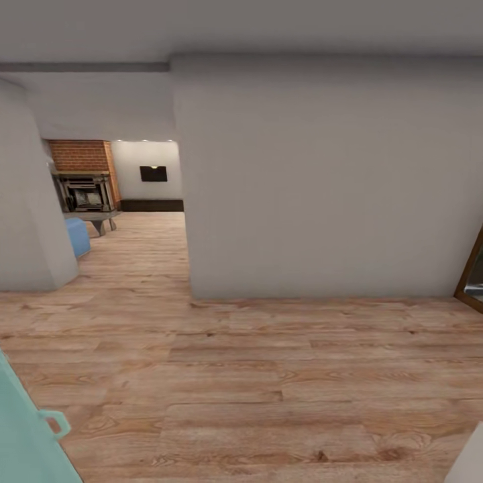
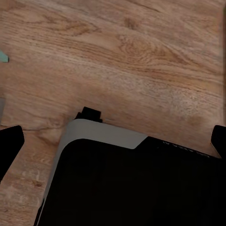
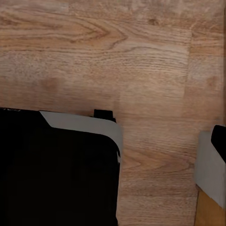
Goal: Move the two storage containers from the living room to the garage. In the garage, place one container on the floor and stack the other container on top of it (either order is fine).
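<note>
The two storage containers are out of view. I stand on light wood-plank floor [image 1: 268, 376] in a hallway. Past a wall opening lies the living room, with its brick fireplace [image 1: 84, 178], a blue sofa corner [image 1: 77, 236] and a dark wall TV [image 1: 153, 174]. The left gripper [image 2: 113, 141] hangs open over the planks, its black fingertips [image 2: 10, 146] at the two picture edges, nothing between them. The right gripper [image 3: 113, 141] also looks open and empty; one black fingertip [image 3: 220, 141] shows at the edge, the other is lost against my dark base.
A broad grey-white wall [image 1: 322, 181] stands straight ahead, another wall corner [image 1: 33, 221] on the left. A teal panel with a handle [image 1: 27, 429] is close at lower left. A brown door frame [image 1: 473, 268] is at the right. My black base [image 2: 132, 188] sits under both grippers.
</note>
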`<state>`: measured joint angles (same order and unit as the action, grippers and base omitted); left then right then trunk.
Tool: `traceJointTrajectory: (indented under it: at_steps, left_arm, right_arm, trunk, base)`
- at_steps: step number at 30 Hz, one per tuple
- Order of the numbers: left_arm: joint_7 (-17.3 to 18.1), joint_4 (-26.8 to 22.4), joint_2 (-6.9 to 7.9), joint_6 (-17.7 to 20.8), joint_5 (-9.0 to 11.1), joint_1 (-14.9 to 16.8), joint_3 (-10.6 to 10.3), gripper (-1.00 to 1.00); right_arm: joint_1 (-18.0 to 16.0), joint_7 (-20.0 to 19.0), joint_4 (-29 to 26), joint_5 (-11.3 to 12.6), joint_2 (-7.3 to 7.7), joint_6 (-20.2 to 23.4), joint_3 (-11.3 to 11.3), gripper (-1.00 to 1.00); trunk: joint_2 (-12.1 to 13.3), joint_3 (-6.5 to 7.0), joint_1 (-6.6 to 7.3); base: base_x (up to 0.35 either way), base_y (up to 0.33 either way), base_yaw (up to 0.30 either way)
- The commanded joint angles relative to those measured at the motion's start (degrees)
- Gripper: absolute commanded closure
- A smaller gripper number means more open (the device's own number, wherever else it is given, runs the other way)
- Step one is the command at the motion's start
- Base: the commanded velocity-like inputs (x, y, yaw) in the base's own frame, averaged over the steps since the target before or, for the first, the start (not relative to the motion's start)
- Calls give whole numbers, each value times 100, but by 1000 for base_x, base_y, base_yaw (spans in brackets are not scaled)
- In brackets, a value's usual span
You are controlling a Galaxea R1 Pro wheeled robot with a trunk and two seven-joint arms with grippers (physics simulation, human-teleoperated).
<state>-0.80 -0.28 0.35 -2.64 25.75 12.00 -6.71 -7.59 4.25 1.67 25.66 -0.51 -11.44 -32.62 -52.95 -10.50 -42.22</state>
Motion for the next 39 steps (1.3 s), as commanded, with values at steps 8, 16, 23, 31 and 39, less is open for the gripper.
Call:
traceJointTrajectory:
  at_steps: [8, 16, 23, 31, 39]
  left_arm:
    - [-8, 2, 0, 20, 42, 4, -49, -100]
    - [-8, 2, 0, 48, 44, 4, -50, -100]
    - [-8, 2, 0, 44, 44, 4, -50, -100]
    - [-8, 2, 0, 44, 42, 3, -50, -100]
    - [-8, 2, 0, 44, 43, 4, -50, -100]
  right_arm:
    - [-6, 8, 18, 38, -9, -30, -68, -100]
    - [-5, 14, 18, 88, -63, -28, 10, -100]
    - [-8, 13, 18, 81, -48, -31, 26, -100]
    - [-5, 23, 18, 119, -13, -58, 36, -100]
    - [-6, 24, 18, 123, -11, -68, 37, -100]
  trunk:
    - [-5, -8, -4]
    - [-5, -8, -4]
    - [-5, -8, -4]
    - [-5, -8, -4]
    - [-5, -8, -4]
  base:
    - [326, 0, 0]
    - [326, 0, 0]
    - [326, 0, 0]
    - [326, 0, 132]
    - [326, 0, 268]
